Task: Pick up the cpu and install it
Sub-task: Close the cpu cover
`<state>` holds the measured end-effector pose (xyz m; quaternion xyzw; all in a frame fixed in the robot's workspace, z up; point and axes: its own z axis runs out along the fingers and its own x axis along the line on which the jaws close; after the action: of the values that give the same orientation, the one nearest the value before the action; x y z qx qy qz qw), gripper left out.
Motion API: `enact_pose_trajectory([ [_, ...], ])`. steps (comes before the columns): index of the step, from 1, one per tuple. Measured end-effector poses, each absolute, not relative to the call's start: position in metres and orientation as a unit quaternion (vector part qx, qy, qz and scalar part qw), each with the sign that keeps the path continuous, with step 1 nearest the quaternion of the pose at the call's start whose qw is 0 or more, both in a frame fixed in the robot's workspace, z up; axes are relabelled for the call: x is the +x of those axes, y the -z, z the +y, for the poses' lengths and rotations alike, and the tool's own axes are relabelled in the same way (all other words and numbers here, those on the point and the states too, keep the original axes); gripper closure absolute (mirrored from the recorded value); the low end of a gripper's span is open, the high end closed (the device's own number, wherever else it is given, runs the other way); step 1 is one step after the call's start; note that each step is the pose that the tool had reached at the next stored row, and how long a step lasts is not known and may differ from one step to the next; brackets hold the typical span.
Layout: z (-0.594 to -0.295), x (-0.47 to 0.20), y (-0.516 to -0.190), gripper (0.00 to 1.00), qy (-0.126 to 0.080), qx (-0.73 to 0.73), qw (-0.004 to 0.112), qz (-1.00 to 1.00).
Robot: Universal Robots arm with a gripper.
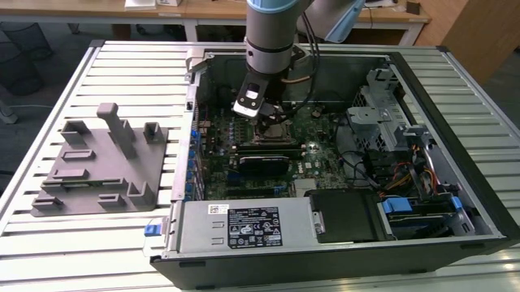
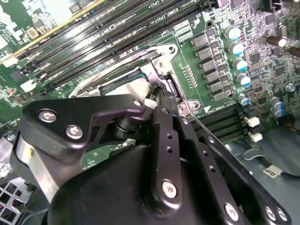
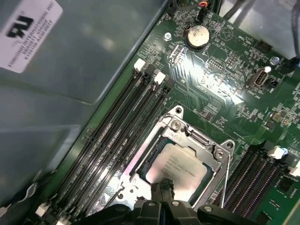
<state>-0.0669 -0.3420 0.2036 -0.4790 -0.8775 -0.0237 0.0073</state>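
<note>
The cpu lies inside the socket frame on the motherboard, the gripper pressed together at its near edge, and I'd say any sideways drag or hard push now could skew it and damage the socket.

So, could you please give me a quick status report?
Gripper low over the socket. Cpu flat inside it, at the gripper's tip. Memory slots alongside, apart.

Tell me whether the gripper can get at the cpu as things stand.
Likely yes. The gripper is right above the cpu, whose silver top lies bare inside the metal socket frame on the motherboard; nothing stands between them.
</note>
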Motion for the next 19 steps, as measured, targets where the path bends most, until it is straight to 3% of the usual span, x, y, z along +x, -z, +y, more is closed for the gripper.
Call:
enact_pose_trajectory([
  [19, -0.344, -0.051, -0.216, 0.89, 0.023, -0.48, 0.007, -0.877],
])
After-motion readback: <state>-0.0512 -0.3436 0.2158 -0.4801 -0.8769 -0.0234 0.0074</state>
